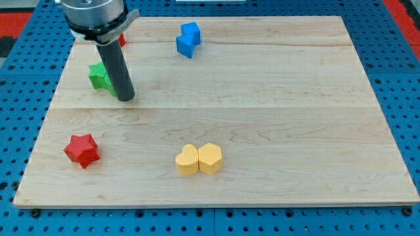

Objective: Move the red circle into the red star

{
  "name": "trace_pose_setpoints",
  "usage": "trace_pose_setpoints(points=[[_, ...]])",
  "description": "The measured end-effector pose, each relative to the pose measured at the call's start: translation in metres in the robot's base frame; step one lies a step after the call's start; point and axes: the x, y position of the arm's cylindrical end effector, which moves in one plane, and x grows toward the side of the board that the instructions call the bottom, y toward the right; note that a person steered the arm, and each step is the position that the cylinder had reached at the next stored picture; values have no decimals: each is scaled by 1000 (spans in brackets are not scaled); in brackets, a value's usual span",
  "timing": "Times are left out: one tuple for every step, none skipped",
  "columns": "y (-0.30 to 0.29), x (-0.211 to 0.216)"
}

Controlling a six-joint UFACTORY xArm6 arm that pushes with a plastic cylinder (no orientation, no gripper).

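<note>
Red block (pixel 122 39) mostly behind rod (pixel 117 65)

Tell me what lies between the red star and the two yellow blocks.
Nothing: in the camera view, only bare wooden board separates the red star from the yellow blocks.

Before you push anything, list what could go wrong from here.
1. My tip sits right beside the green block, so a careless move could knock it.
2. The red circle is mostly hidden behind the rod, making contact hard to judge.
3. The red star lies near the board's left edge; overshooting could push blocks off.
</note>
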Motion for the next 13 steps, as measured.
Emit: trace_pose_setpoints(points=[[0, -12], [40, -13], [72, -59], [63, -117], [31, -162], [-14, -195], [-71, -208], [-43, -174], [10, -136], [8, -124], [-10, -116], [-47, -125], [-17, -91]])
